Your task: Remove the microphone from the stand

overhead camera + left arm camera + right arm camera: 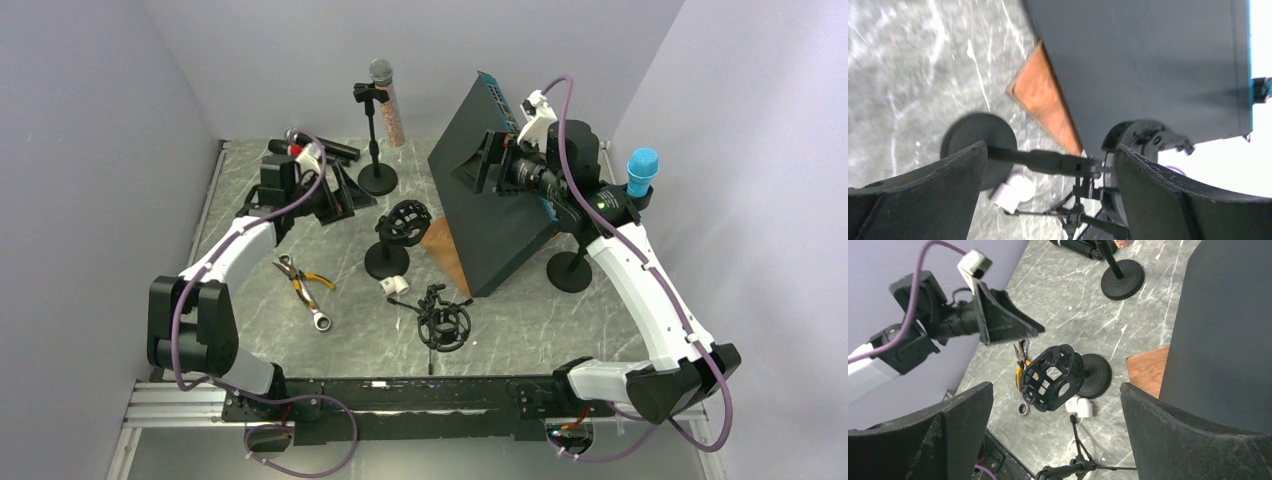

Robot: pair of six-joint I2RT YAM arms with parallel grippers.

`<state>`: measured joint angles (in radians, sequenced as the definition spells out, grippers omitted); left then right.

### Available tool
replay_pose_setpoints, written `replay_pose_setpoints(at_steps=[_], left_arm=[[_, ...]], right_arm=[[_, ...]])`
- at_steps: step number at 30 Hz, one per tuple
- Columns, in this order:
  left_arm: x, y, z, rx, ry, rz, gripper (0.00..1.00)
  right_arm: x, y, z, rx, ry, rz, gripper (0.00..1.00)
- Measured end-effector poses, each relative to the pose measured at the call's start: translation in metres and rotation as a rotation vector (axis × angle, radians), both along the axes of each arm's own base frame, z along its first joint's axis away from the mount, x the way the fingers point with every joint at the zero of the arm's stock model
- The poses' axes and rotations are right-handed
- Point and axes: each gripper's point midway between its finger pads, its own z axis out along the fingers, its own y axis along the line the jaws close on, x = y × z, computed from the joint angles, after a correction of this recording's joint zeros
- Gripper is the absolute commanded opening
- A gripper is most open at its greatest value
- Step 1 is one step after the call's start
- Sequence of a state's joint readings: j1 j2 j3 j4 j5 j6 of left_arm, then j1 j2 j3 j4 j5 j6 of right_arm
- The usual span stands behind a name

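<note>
**Silver-headed mic waits in its clip, both claws wide**

Silver mesh tops the microphone [384, 90] at the back of the table [520, 330], upright in the clip [366, 93] of its stand [376, 150]. The left gripper [1050, 150] hangs well above the table, left of that stand, jaws spread wide, holding nothing. (A blue-headed one [642, 172] stands at the right too; I take the silver one as the target, being nearer this claw.) The right gripper [1056, 387] is equally agape and empty, up by the leaning dark panel [490, 200]. To do the reach well, I'd say the left claw should rise to the barrel above the clip and close squarely. It should then draw upward along the barrel's line so the stand does not tip. The shock mount [405, 222] nearby wants a wide berth.
</note>
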<state>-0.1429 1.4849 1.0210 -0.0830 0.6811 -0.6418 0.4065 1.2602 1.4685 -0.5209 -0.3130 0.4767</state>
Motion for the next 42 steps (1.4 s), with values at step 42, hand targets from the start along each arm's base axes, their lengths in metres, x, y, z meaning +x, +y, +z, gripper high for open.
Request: replay_pose_setpoints(at_steps=[42], left_arm=[[0.235, -0.010, 0.059, -0.134, -1.045, -0.274, 0.71]], right_arm=[[-0.048, -0.043, 0.028, -0.080, -0.132, -0.064, 1.00]])
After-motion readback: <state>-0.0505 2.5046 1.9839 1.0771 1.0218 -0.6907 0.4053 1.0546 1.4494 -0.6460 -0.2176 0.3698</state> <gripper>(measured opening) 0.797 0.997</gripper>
